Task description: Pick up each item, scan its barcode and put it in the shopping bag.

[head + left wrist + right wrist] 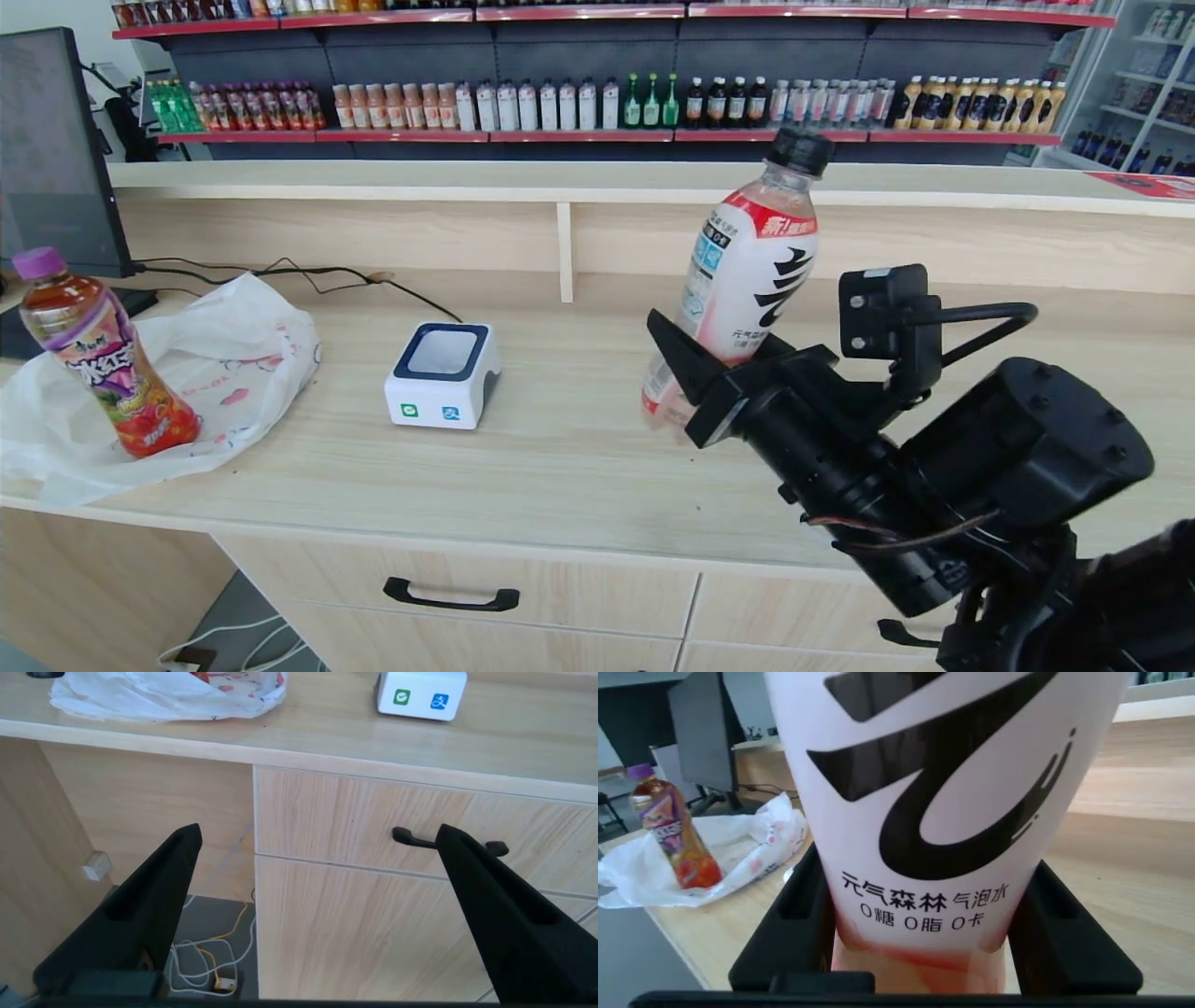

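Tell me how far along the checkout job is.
Done: the purple-capped tea bottle stands on the shopping bag, though not clearly inside. In hand: the right end effector holds the black-capped drink bottle above the counter, right of the scanner. Left, apparently: scanning it and bagging it.

The pink drink bottle (747,280) with the white label and black cap is up off the counter (579,448), leaning a bit. It's clamped near its base in the right pincer (724,359), off to the right of the white scanner box (442,373). On the scanner's other side the crumpled white shopping bag (233,364) lies flat, with a purple-capped red tea bottle (103,359) standing on it.
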You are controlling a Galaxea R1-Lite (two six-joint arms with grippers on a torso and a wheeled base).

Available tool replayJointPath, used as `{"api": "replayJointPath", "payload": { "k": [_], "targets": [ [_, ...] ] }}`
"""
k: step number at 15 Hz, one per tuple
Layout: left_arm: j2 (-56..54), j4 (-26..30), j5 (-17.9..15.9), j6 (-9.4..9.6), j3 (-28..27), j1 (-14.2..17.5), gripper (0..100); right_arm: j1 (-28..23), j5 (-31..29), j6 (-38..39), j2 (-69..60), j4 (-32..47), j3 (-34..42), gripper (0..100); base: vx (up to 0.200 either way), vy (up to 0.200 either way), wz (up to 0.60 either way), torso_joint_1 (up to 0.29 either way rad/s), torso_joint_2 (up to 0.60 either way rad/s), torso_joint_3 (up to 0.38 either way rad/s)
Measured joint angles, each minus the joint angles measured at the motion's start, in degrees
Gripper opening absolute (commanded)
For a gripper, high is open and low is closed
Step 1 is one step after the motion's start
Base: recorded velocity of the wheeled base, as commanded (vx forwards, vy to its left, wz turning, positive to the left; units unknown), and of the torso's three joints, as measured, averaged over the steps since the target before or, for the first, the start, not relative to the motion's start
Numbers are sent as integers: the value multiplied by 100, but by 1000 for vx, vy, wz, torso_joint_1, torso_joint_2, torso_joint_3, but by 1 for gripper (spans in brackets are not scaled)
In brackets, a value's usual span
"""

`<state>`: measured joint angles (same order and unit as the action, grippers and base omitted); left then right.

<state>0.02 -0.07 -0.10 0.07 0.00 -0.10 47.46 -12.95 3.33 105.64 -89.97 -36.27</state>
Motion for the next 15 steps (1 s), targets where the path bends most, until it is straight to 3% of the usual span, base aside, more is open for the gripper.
{"api": "replayJointPath", "payload": {
  "k": [3, 6, 11, 15],
  "targets": [
    [0, 0, 2, 0, 0, 0, 100, 703, 30, 30, -241, 2, 77, 0, 0, 0, 0, 0, 0, 0],
    [0, 0, 0, 2, 0, 0, 100, 1064, 138, 118, -429, 6, 123, 0, 0, 0, 0, 0, 0, 0],
    [0, 7, 0, 0, 0, 0, 100, 1182, 349, 844, -864, 0, 308, 0, 0, 0, 0, 0, 0, 0],
    [0, 7, 0, -2, 0, 0, 100, 1178, 1074, 1329, -1129, 5, 746, 0, 0, 0, 0, 0, 0, 0]
  ]
}}
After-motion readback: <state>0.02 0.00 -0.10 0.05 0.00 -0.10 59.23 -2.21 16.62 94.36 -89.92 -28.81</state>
